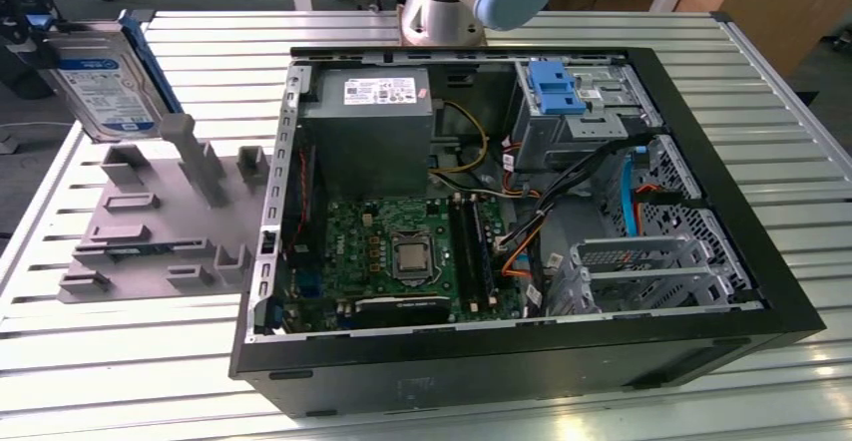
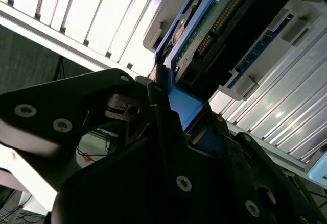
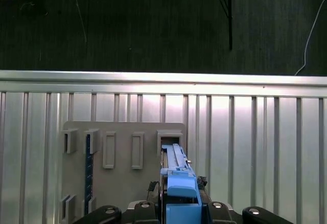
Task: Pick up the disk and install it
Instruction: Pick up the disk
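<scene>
Closest to me sits the open black computer case (image 1: 533,346) on the slatted worktop (image 1: 120,351). At the exterior view's left, the tool (image 1: 40,40) pinches the disk (image 1: 110,82) by its blue frame. The disk hangs on edge, its long axis running down from the tool toward the grey rack (image 1: 147,221) below. Rightward, well apart, stands the case's blue-latched bay (image 1: 557,87).

Disk (image 1: 104,84): silver drive with a white-and-blue label and a blue frame (image 3: 180,191). It stands on edge, slightly tilted, over the grey rack (image 1: 147,231) at the exterior view's left.
</scene>
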Robot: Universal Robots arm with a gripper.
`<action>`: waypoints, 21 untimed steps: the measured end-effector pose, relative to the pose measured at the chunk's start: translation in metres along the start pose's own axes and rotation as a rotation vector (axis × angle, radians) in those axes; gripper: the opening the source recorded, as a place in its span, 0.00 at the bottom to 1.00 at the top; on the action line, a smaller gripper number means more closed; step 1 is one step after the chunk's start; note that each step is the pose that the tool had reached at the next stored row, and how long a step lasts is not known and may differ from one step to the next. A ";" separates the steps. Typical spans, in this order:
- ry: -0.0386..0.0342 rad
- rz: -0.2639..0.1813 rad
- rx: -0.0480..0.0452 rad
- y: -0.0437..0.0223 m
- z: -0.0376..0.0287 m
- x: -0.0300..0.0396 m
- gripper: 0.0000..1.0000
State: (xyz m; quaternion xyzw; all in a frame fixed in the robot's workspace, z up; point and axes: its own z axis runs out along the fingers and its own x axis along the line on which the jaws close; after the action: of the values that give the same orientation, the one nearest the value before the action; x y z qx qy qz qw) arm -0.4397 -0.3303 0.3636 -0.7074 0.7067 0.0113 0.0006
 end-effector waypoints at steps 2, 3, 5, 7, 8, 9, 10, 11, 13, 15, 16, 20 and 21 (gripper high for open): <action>0.0000 0.000 0.0001 0.0000 -0.0016 0.0000 0.36; 0.0000 0.000 0.0000 0.0000 -0.0025 0.0000 0.36; 0.0000 0.000 0.0000 0.0001 -0.0045 -0.0001 0.36; -0.0001 0.000 0.0001 0.0001 -0.0067 -0.0001 0.36; 0.0000 0.000 0.0001 0.0001 -0.0080 -0.0001 0.36; 0.0000 0.000 0.0001 0.0001 -0.0094 -0.0002 0.36; 0.0000 0.000 0.0001 0.0002 -0.0108 -0.0002 0.36; 0.0000 0.000 0.0000 0.0002 -0.0122 -0.0002 0.36; 0.0000 0.000 0.0001 0.0002 -0.0155 -0.0002 0.36; 0.0000 0.000 0.0001 0.0003 -0.0188 -0.0003 0.36; -0.0001 0.000 0.0001 0.0003 -0.0204 -0.0003 0.36; -0.0001 0.000 0.0001 0.0004 -0.0287 -0.0005 0.36; -0.0001 0.000 0.0001 0.0005 -0.0310 -0.0005 0.36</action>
State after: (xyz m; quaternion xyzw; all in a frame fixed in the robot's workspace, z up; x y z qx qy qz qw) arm -0.4397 -0.3303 0.3947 -0.7074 0.7067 0.0113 0.0006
